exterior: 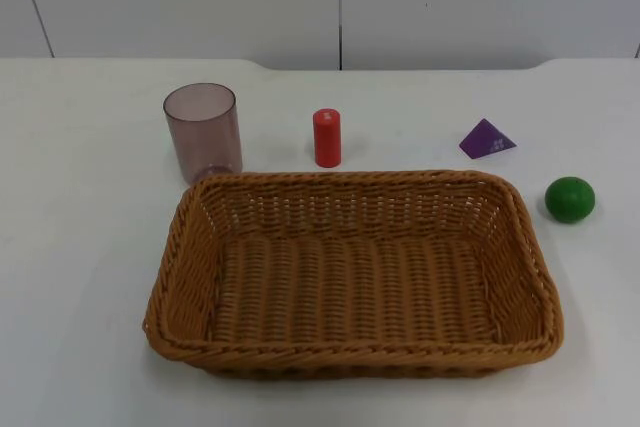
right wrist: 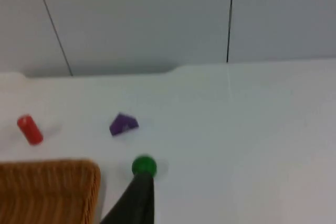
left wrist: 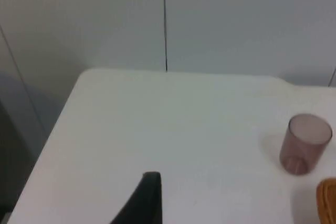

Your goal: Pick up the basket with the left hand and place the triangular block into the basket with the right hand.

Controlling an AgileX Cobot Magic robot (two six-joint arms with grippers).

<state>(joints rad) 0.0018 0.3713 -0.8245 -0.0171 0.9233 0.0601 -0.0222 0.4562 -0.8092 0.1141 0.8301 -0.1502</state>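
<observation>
Left gripper (left wrist: 149, 199) and right gripper (right wrist: 137, 199), state unclear, above table; purple triangular block (exterior: 487, 139) beyond woven basket (exterior: 190, 247)

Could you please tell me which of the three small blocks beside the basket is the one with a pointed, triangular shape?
The purple triangular block, behind the basket's right rear corner; the red cylinder stands upright and the green ball is round.

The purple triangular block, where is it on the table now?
In the top view the purple triangular block lies on the white table at the right, beyond the basket at its far right corner, between the red cylinder and the green ball.
</observation>
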